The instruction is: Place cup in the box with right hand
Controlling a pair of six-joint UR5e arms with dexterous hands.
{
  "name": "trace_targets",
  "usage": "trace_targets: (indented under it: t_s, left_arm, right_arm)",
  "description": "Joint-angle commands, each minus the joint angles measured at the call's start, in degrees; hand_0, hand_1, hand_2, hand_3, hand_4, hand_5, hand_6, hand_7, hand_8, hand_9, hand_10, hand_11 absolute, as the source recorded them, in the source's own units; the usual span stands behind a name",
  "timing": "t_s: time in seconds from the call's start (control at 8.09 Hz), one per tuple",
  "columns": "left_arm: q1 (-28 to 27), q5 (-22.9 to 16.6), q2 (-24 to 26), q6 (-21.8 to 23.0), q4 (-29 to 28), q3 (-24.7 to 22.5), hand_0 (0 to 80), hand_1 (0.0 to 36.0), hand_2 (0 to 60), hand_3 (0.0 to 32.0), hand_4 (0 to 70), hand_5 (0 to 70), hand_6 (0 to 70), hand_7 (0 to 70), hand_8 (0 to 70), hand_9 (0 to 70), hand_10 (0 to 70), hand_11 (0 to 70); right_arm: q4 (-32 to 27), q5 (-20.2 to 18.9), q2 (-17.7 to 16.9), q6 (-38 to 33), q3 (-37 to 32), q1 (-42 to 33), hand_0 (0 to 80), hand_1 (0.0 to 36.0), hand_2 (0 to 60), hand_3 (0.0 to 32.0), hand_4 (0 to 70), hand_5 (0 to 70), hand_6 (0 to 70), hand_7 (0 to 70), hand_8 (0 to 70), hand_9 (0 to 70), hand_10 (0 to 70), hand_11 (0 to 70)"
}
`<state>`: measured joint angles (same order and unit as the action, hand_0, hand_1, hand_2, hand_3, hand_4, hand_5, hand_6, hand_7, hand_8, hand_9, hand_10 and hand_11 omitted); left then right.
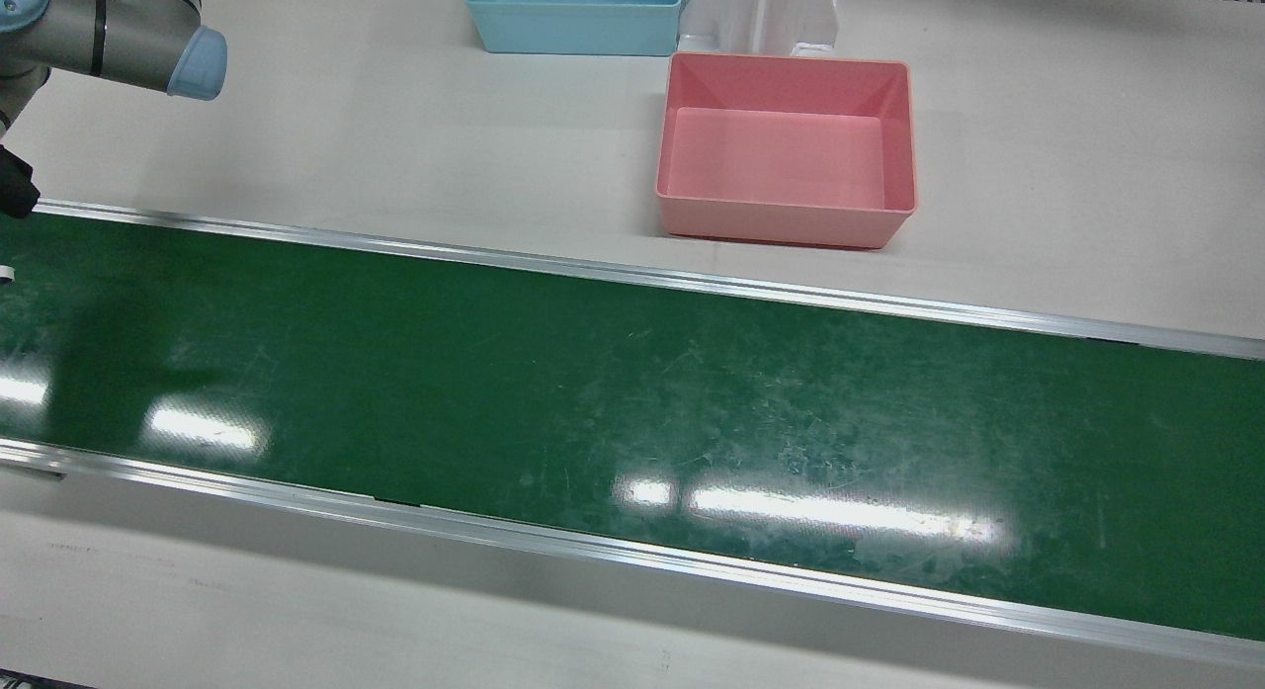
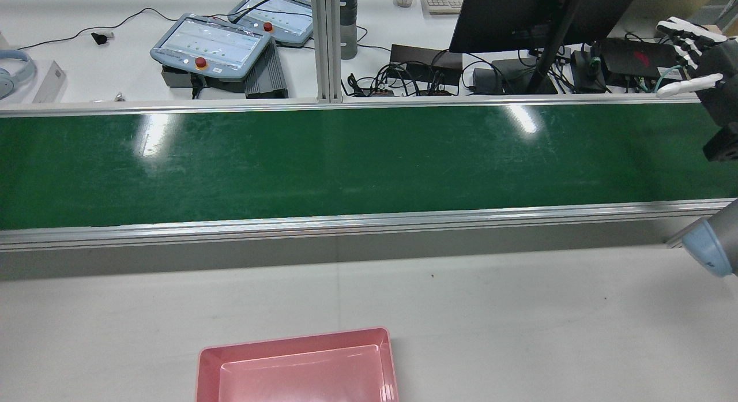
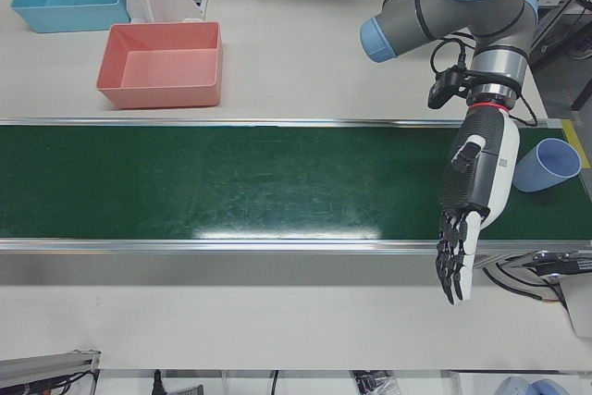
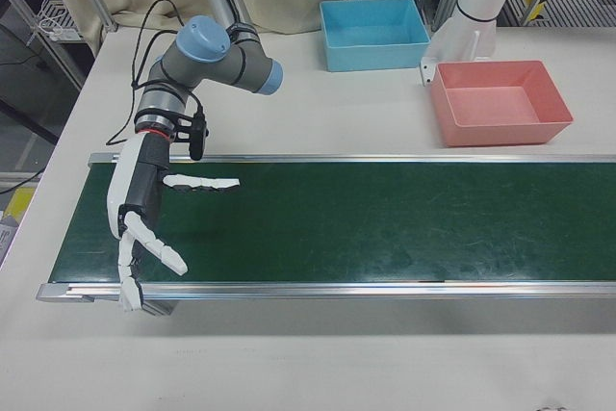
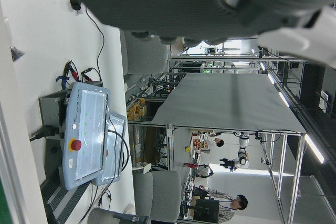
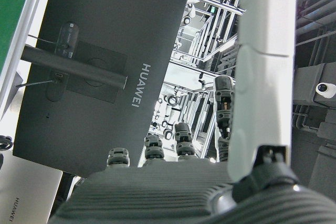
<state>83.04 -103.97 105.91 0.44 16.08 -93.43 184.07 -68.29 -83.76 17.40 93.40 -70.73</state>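
Note:
A pale blue cup (image 3: pixel 548 166) stands upright at the right end of the green belt (image 3: pixel 231 182) in the left-front view. My left hand (image 3: pixel 469 215) hangs open just left of the cup, fingers pointing nearly level over the belt's near edge, and holds nothing. My right hand (image 4: pixel 144 214) is open and empty above the belt's opposite end. It also shows in the rear view (image 2: pixel 695 62) at the far right. The pink box (image 4: pixel 500 132) stands empty on the table beyond the belt. It also shows in the front view (image 1: pixel 781 229).
A blue box (image 4: pixel 373 50) stands beside the pink one, with a white arm pedestal (image 4: pixel 472 16) between them. Behind the belt in the rear view are two teach pendants (image 2: pixel 210 44), a monitor (image 2: pixel 519 10) and cables. The belt has metal rails (image 1: pixel 632 274) along both sides.

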Motion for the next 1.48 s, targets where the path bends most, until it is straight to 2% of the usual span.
trace_targets:
  t_s: [0.0, 0.37, 0.49, 0.99, 1.11, 1.24, 1.36]
  left_arm:
    - [0.02, 0.0, 0.0, 0.0, 0.0, 0.0, 0.0, 0.0, 0.0, 0.0, 0.0, 0.0, 0.0, 0.0, 0.0, 0.0, 0.0, 0.0]
    - [-0.07, 0.0, 0.0, 0.0, -0.09, 0.17, 0.0, 0.0, 0.0, 0.0, 0.0, 0.0, 0.0, 0.0, 0.0, 0.0, 0.0, 0.0]
    - [-0.07, 0.0, 0.0, 0.0, -0.18, 0.35, 0.0, 0.0, 0.0, 0.0, 0.0, 0.0, 0.0, 0.0, 0.0, 0.0, 0.0, 0.0]
    - [0.02, 0.0, 0.0, 0.0, -0.27, 0.7, 0.0, 0.0, 0.0, 0.0, 0.0, 0.0, 0.0, 0.0, 0.0, 0.0, 0.0, 0.0]
    - [0.02, 0.0, 0.0, 0.0, -0.26, 0.7, 0.0, 0.0, 0.0, 0.0, 0.0, 0.0, 0.0, 0.0, 0.0, 0.0, 0.0, 0.0]
    - [0.02, 0.0, 0.0, 0.0, -0.26, 0.7, 0.0, 0.0, 0.0, 0.0, 0.0, 0.0, 0.0, 0.0, 0.0, 0.0, 0.0, 0.0]
    - [-0.07, 0.0, 0.0, 0.0, -0.26, 0.7, 0.0, 0.0, 0.0, 0.0, 0.0, 0.0, 0.0, 0.0, 0.0, 0.0, 0.0, 0.0]
  right_arm:
    - [-0.03, 0.0, 0.0, 0.0, 0.03, -0.02, 68.6, 15.4, 0.0, 0.0, 18.5, 7.2, 6.3, 18.2, 4.4, 9.7, 1.5, 4.6]
    - [-0.03, 0.0, 0.0, 0.0, 0.12, 0.06, 68.0, 16.0, 0.0, 0.0, 17.4, 7.3, 6.2, 17.9, 4.4, 9.8, 1.4, 4.5]
    - [-0.03, 0.0, 0.0, -0.09, 0.12, 0.24, 71.4, 13.9, 0.0, 0.0, 20.1, 7.3, 6.2, 17.6, 4.4, 9.8, 1.4, 4.5]
    - [-0.03, -0.52, 0.09, -0.26, 0.12, -1.24, 68.8, 15.4, 0.0, 0.0, 19.2, 7.2, 6.4, 18.9, 4.5, 10.1, 1.3, 4.4]
    - [0.14, -1.75, 0.35, -0.44, 0.46, -1.95, 69.2, 14.4, 0.0, 0.0, 20.2, 7.2, 6.4, 18.6, 4.5, 10.1, 1.3, 4.3]
    - [0.32, -1.76, 1.4, -0.44, 0.73, -1.96, 68.8, 15.3, 0.0, 0.0, 19.7, 7.2, 6.3, 18.4, 4.4, 9.9, 1.2, 4.2]
    - [0.32, -1.76, 1.49, -0.53, 0.56, -1.96, 71.8, 14.3, 0.0, 0.0, 22.2, 7.2, 6.5, 19.9, 4.2, 9.8, 0.8, 3.6]
